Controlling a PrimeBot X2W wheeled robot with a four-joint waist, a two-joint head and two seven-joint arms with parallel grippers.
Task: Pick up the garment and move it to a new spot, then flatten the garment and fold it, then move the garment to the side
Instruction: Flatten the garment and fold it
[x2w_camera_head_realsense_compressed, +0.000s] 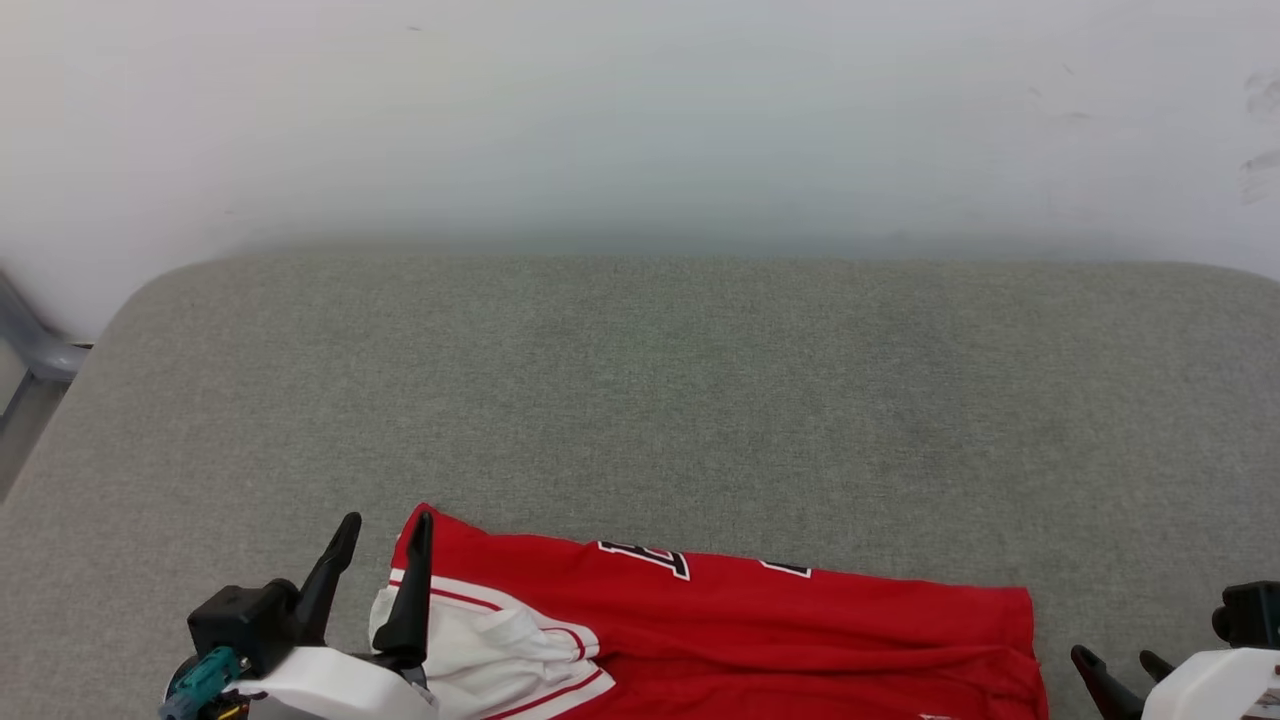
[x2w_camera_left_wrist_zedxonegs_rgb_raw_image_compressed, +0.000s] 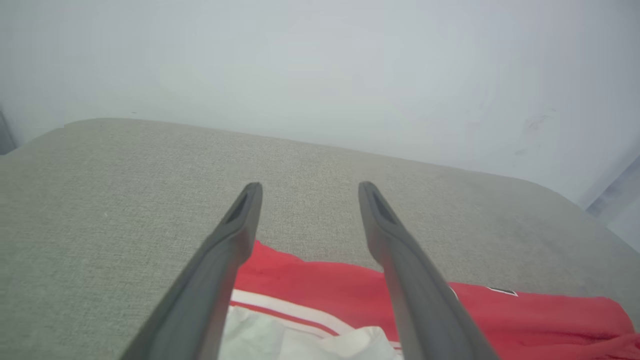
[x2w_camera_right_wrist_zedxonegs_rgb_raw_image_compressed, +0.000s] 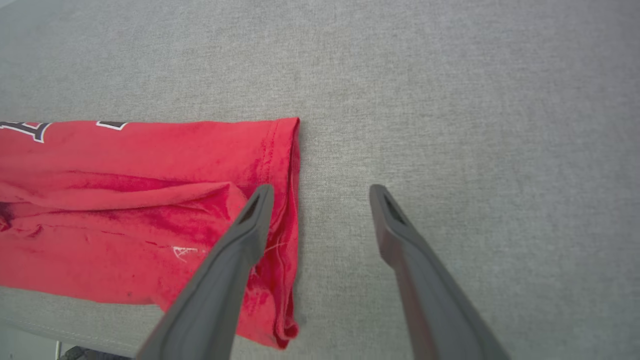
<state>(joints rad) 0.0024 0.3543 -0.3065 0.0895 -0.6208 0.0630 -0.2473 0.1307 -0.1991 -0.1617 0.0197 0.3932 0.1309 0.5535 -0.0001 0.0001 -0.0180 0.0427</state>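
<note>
1. The left gripper (x2w_camera_head_realsense_compressed: 387, 520) sits at the lower left of the head view. Its 2 fingers (x2w_camera_head_realsense_compressed: 412, 590) are spread apart and hold nothing. In the left wrist view they straddle the garment's left end, with the white sleeve (x2w_camera_left_wrist_zedxonegs_rgb_raw_image_compressed: 280, 340) bunched between and below them. Contact with the cloth cannot be confirmed.

2. The garment (x2w_camera_head_realsense_compressed: 750, 620) lies along the near edge of the grey fabric-covered worktop (x2w_camera_head_realsense_compressed: 640, 400). It forms a long red band with its sleeve end to the left and its hem (x2w_camera_right_wrist_zedxonegs_rgb_raw_image_compressed: 290, 200) to the right. Lettering shows along the far edge and shallow creases run lengthwise. It appears doubled over rather than fully flat. The far part of the worktop is bare.

3. The right gripper (x2w_camera_head_realsense_compressed: 1112, 655) sits at the lower right, just beside the hem. Its fingers are likewise apart and empty. In the right wrist view 1 finger hangs over the hem corner and the other over bare worktop.

4. Assessment: 1 gripper is stationed at each end, which suggests a two-handed pinch is being prepared for a further fold or the move aside. Soft cloth may sag or slip if only 1 layer is caught.
</note>
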